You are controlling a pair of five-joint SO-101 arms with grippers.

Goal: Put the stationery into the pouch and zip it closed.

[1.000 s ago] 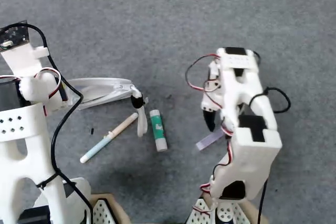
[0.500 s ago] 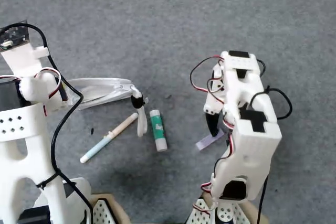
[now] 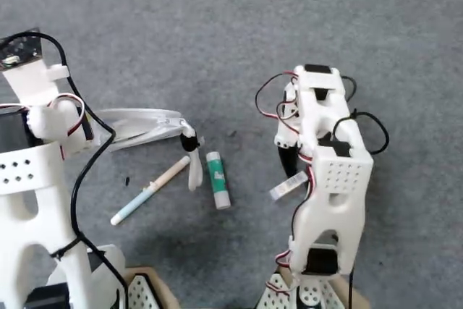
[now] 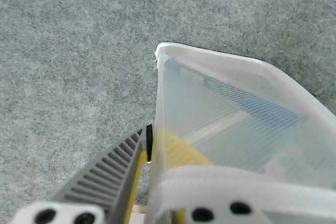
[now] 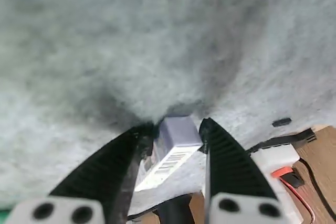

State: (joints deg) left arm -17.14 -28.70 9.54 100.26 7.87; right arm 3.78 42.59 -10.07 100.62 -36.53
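Observation:
A translucent white pouch [image 3: 141,127] lies at the left of the grey table, its black zip pull [image 3: 188,140] at the right-hand end. My left gripper [image 4: 149,153] is shut on the pouch's edge [image 4: 231,119], and the mesh wall covers one finger. A pale blue and cream pen [image 3: 149,189] and a green-labelled glue stick [image 3: 218,179] lie just in front of the pouch. My right gripper [image 5: 176,129] is shut on a small lavender eraser block [image 5: 173,142]. That eraser block [image 3: 288,184] hangs under the right arm, right of the glue stick.
A white strip [image 3: 195,168] lies between the pen and the glue stick. The grey felt table [image 3: 231,41] stretches open behind the arms. The arm bases [image 3: 145,291] stand at the front edge.
The right arm closed on the lavender eraser block and tipped up, lifting it slightly off the felt. The left arm, pouch, pen and glue stick stayed put.

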